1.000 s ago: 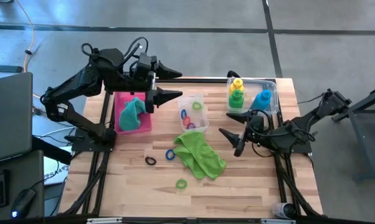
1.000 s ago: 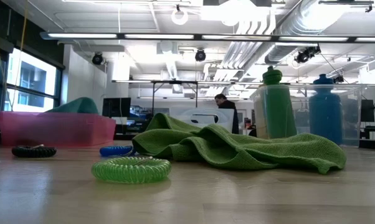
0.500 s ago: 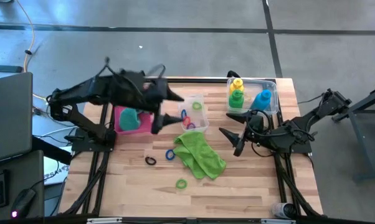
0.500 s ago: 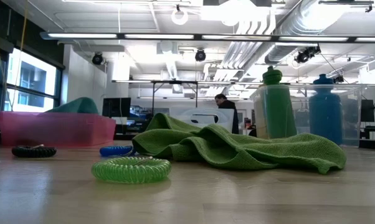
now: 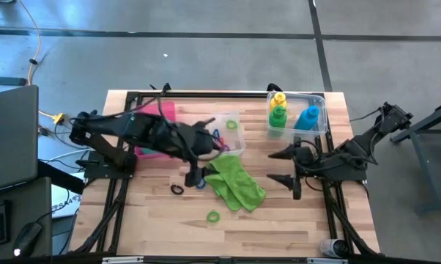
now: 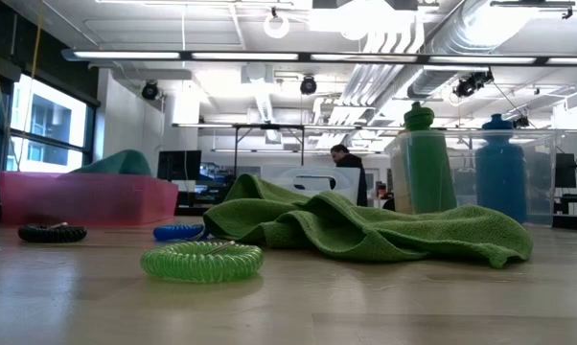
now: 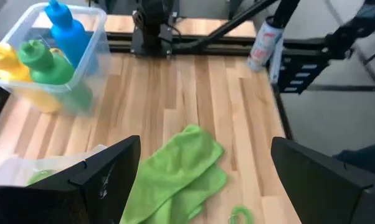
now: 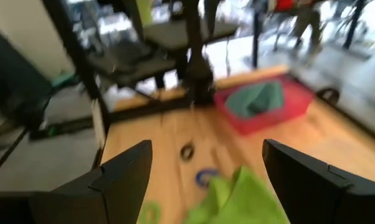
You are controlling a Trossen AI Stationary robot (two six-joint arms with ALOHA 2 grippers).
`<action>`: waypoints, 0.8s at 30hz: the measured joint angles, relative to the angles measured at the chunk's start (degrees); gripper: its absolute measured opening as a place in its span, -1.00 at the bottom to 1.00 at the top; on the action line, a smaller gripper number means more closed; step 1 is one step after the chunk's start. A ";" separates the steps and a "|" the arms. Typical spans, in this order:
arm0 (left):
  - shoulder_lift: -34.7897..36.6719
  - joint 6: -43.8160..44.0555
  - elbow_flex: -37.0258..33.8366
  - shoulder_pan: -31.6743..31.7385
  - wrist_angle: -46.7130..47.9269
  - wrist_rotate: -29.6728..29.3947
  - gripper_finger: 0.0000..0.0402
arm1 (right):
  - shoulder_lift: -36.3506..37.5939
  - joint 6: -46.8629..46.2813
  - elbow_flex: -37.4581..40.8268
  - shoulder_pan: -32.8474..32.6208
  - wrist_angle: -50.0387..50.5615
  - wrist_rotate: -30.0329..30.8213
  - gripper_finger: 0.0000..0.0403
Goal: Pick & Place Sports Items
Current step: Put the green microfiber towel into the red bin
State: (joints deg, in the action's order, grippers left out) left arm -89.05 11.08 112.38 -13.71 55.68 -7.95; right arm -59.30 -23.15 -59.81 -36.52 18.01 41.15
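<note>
A lime green towel (image 5: pixel 236 182) lies crumpled on the table's middle; it also shows in the low view (image 6: pixel 365 228) and the left wrist view (image 7: pixel 175 174). My left gripper (image 5: pixel 201 151) hovers open just left of and above it, empty. My right gripper (image 5: pixel 274 166) is open and empty to the towel's right. A teal towel (image 8: pixel 256 99) lies in the pink tray (image 5: pixel 166 112). Yellow (image 5: pixel 279 99), green (image 5: pixel 278 115) and blue (image 5: pixel 308 117) bottles stand in a clear box (image 5: pixel 319 97). Black (image 5: pixel 176 189), blue (image 5: pixel 200 182) and green (image 5: pixel 213 216) rings lie on the table.
A small clear box (image 5: pixel 230 117) holding a few rings sits between the pink tray and the bottle box, partly under my left arm. A person (image 6: pixel 346 172) stands in the room beyond the table. Bare wood lies along the near edge (image 5: pixel 279 227).
My left gripper has swung from above the pink tray toward the table's right and near edge, down over the small clear box to the lime towel's left edge, turning as it went. My right gripper has shifted slightly toward the near edge. The towels and rings have stayed put.
</note>
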 joint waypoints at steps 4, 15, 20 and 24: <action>-2.85 2.08 -0.02 -1.50 0.00 -2.25 0.76 | 0.40 -3.81 0.00 -0.22 7.29 -6.50 0.46; -13.09 6.86 -0.07 -1.91 -0.62 -2.46 0.76 | 4.83 -13.07 0.00 -0.19 24.54 -23.17 0.46; -17.87 7.09 -0.09 -1.95 -2.54 -2.23 0.76 | 7.57 -14.79 0.00 -0.19 32.22 -23.30 0.46; -20.87 9.70 -0.09 -1.47 -2.95 -1.61 0.76 | 9.02 -14.82 0.00 -0.19 34.55 -23.37 0.46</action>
State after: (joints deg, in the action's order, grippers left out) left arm -109.92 20.78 112.29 -15.18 52.73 -9.56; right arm -50.28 -37.98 -59.81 -36.71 52.57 17.78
